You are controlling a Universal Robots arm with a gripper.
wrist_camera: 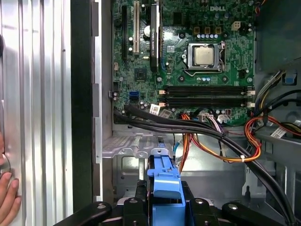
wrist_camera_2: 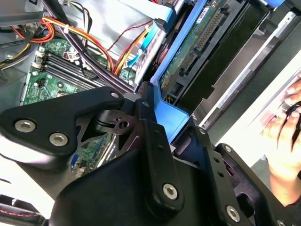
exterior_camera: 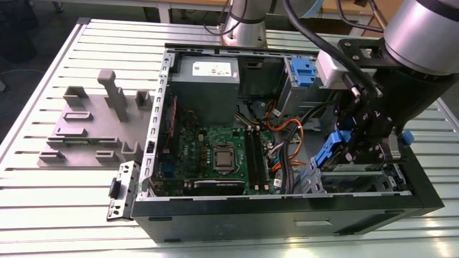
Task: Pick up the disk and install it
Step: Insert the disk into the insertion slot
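One firm pinch: the gripper [exterior_camera: 356,148] is closed on the disk [wrist_camera_2: 195,35] by its blue rail [wrist_camera: 164,181], just above the drive cage [exterior_camera: 351,180], so its rails should, I judge, enter square and clear of the cables [wrist_camera: 188,125].

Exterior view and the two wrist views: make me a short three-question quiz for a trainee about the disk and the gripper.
1. True or false: the black gripper is shut on the flat silver-grey disk with blue plastic side rails.
2. In the exterior view, the gripper is over which part of the open black computer case? A: the exterior view's right end. B: the exterior view's left end. C: the middle.
3. What stands on the slatted metal table at the exterior view's left of the case?
Key: 1 true. 2 A. 3 a grey plastic fixture block.
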